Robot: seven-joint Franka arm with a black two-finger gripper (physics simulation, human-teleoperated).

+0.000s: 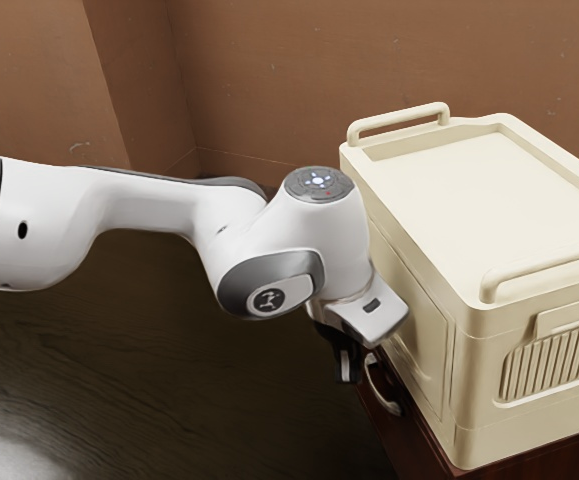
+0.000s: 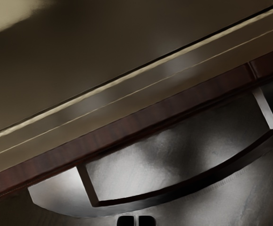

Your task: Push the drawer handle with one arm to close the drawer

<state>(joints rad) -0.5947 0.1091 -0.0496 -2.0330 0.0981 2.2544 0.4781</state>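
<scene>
Far at the exterior view's right, a cream storage unit sits on a red-brown cabinet. The gripper, its fingers together and empty, is just beside the curved drawer handle. Closure cannot be confirmed; any remaining push is left.

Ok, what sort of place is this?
Simulated indoor room, probably home or office; can't tell which. Evidence: plain brown walls, a dark floor with wood-like grain, and a reddish-brown furniture piece with a metal handle, a cream case on top.
</scene>
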